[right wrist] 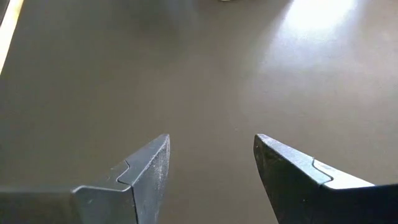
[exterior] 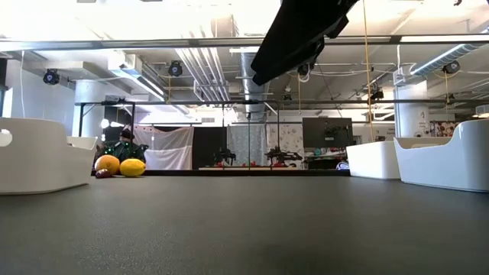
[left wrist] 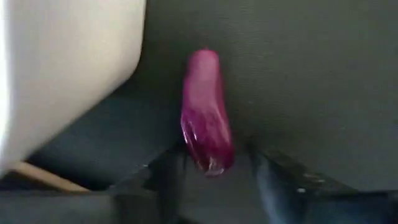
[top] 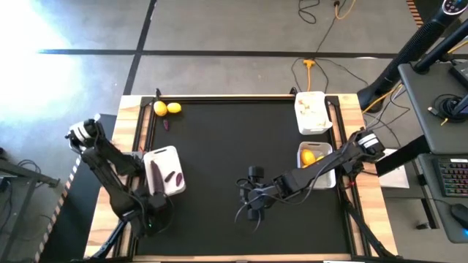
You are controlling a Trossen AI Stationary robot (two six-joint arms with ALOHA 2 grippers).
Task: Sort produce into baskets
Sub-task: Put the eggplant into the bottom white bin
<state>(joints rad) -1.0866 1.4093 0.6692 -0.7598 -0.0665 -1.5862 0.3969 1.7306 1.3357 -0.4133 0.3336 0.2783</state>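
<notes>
From my seat I see the left gripper [left wrist: 214, 180] low at the near-left of the black table [top: 241, 146], just beside the near edge of a white basket [top: 164, 169]. Through its wrist camera a long, slim purple piece [left wrist: 206, 112] lies between the two dark fingers [left wrist: 168, 180]; it is glossy magenta-purple, rounded at the far end and wider near the fingers, resting on the dark mat right next to the basket's white wall. The fingers stand partly open on either side of it, and I cannot tell whether they are touching it or gripping it. From above, that left basket already contains three dark purple pieces, one long and two small. A small purple bit [top: 166, 125] lies loose on the mat near the far-left corner, close to an orange and a yellow lemon [top: 167, 108] that sit side by side against the table's far edge; the low camera shows them round and bright. On the right side, a far basket [top: 311, 112] holds whitish garlic bulbs, and the basket nearer to me [top: 316, 162] has oranges in it. The right gripper [top: 250, 196] hovers over bare mat near the middle of the table, its fingers [right wrist: 146, 177] spread partway apart with nothing between them.
</notes>
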